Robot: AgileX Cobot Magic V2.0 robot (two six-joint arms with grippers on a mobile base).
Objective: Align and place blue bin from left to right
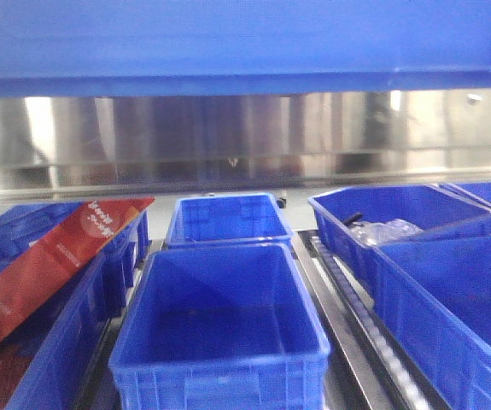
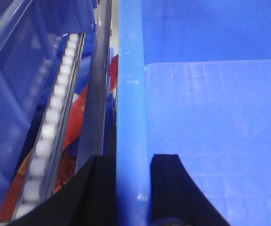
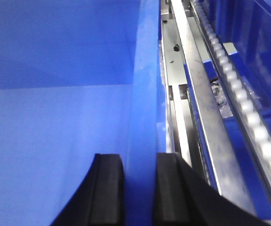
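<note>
Your blue bin (image 1: 228, 43) cut off by the top edge, red packet (image 1: 57, 256) lettering too blurred for you to read

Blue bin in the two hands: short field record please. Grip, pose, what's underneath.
held item: blue bin, lifted, fills the top of the front view
left hand: straddles the bin's left wall, closed on it
right hand: straddles the right wall, closed on it
centre lane below: near empty bin, far empty bin
left side: red package, tilted across bins
right side: clear plastic item
</note>
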